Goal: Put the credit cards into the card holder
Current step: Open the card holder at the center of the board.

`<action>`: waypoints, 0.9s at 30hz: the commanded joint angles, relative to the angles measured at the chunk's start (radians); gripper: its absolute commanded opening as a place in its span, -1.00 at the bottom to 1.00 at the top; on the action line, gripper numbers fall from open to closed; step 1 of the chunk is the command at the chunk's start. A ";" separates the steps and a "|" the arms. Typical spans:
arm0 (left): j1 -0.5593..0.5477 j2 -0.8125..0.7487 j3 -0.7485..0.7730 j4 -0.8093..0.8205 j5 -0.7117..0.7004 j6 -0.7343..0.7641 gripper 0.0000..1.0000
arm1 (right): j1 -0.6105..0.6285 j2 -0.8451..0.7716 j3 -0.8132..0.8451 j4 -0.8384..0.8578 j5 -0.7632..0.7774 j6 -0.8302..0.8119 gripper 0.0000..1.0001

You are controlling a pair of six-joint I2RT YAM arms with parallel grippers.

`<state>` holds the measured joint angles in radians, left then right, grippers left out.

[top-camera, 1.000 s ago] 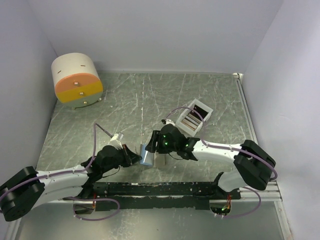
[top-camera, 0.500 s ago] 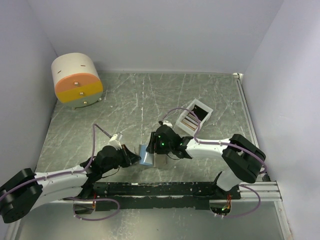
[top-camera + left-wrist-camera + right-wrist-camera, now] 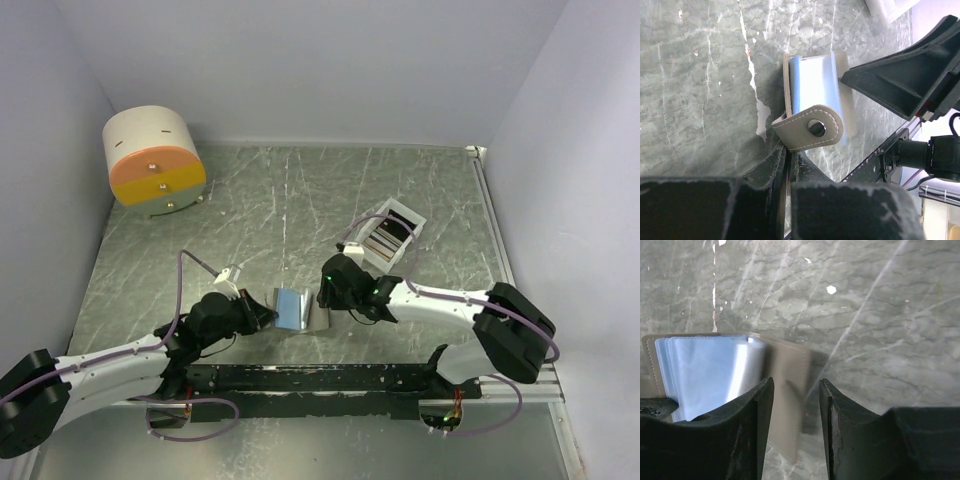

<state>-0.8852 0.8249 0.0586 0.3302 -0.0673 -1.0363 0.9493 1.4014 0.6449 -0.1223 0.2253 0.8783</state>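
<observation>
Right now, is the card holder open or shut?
Open. The card holder shows its light blue inside from above, its snap tab is unfastened, and the left gripper pinches one flap's edge.

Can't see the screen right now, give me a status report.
Left gripper shut on card holder, wallet open. Right gripper open over its other flap. Credit cards in white tray. Nothing in the way.

Taupe card holder (image 3: 292, 308), light-blue inside; green marbled table (image 3: 300, 200).
</observation>
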 commanded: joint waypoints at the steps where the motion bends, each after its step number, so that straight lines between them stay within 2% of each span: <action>1: -0.002 -0.012 0.045 -0.024 -0.023 0.017 -0.87 | 0.003 -0.067 0.045 -0.106 0.050 0.012 -0.18; 5: -0.003 -0.008 0.044 -0.016 -0.023 0.016 -0.87 | 0.007 -0.131 0.070 -0.044 -0.049 0.023 -0.19; 9: -0.002 0.008 0.036 0.009 -0.014 0.012 -0.87 | 0.008 -0.159 0.019 0.160 -0.159 0.048 -0.11; 12: -0.002 0.017 0.032 0.026 -0.003 0.005 -0.86 | 0.009 -0.118 -0.008 0.280 -0.214 0.067 -0.07; 16: -0.003 0.013 0.033 0.023 -0.001 0.005 -0.87 | 0.011 0.000 0.031 0.309 -0.245 0.051 -0.05; 27: -0.005 -0.020 0.021 0.017 -0.010 -0.001 -0.86 | 0.016 0.166 0.085 0.334 -0.306 0.016 -0.13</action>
<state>-0.8856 0.8177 0.0719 0.3164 -0.0727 -1.0328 0.9581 1.5372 0.7055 0.1715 -0.0471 0.9157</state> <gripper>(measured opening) 0.116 0.447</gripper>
